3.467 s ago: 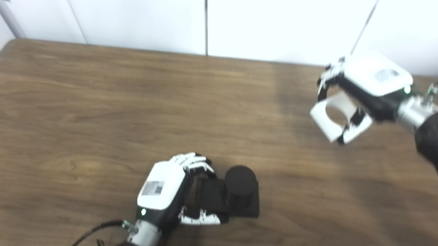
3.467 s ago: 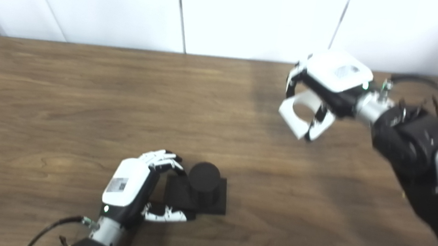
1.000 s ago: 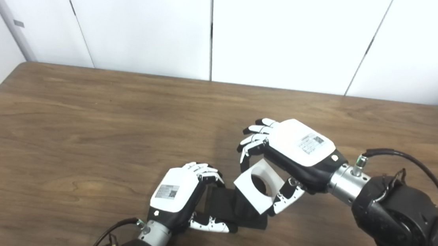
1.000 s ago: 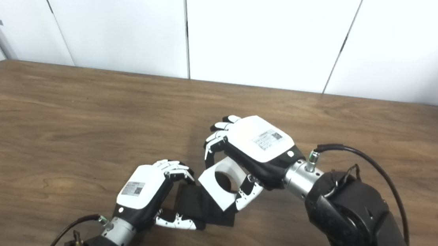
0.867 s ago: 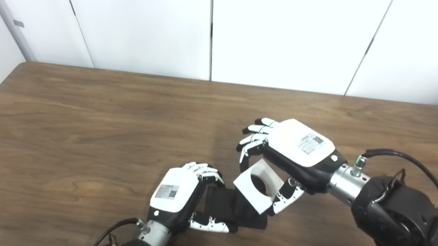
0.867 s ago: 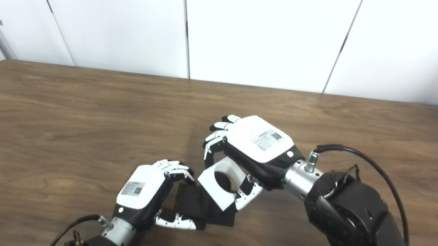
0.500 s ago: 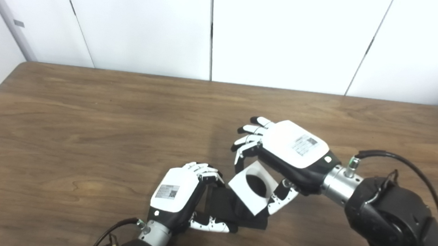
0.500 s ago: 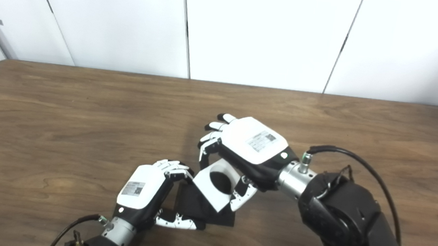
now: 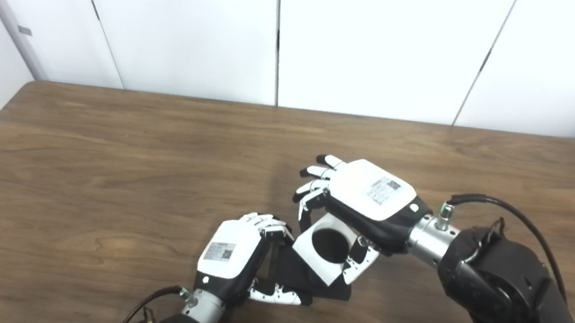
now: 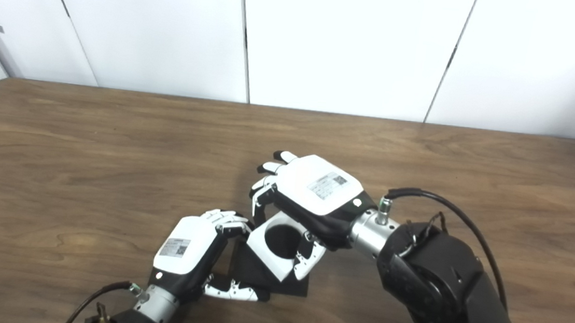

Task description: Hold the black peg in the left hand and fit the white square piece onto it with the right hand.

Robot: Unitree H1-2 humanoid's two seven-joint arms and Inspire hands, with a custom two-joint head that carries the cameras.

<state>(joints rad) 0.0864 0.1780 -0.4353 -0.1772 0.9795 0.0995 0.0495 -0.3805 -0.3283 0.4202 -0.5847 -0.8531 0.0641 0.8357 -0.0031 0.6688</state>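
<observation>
Two hands, one peg: both meet at the black peg, the landmark for every line below.
Table (image 9: pixel 84 164): brown wood grain; it carries the black peg near its front edge and runs back to the white wall panels (image 9: pixel 370 44) well behind the peg.
Right arm (image 9: pixel 505 295): black casing, rising from the lower right and reaching leftward toward the peg; a black cable (image 9: pixel 497 206) loops over its metal wrist.
Right hand (image 9: pixel 362 204): palm down, behind and to the right of the peg; fingers and thumb closed on opposite edges of the white square piece.
Left hand (image 9: pixel 235 256): just left of the peg, low on the table; fingers curled over the far edge of the peg's flat base and thumb along its near edge, gripping it.
White square piece (image 9: pixel 325 248): tilted, sitting over the peg; the round hole at its centre shows black inside. How far it is seated cannot be judged.
Black peg (image 10: pixel 257 271): flat base lying on the table; the upright part is mostly hidden by the white piece.
</observation>
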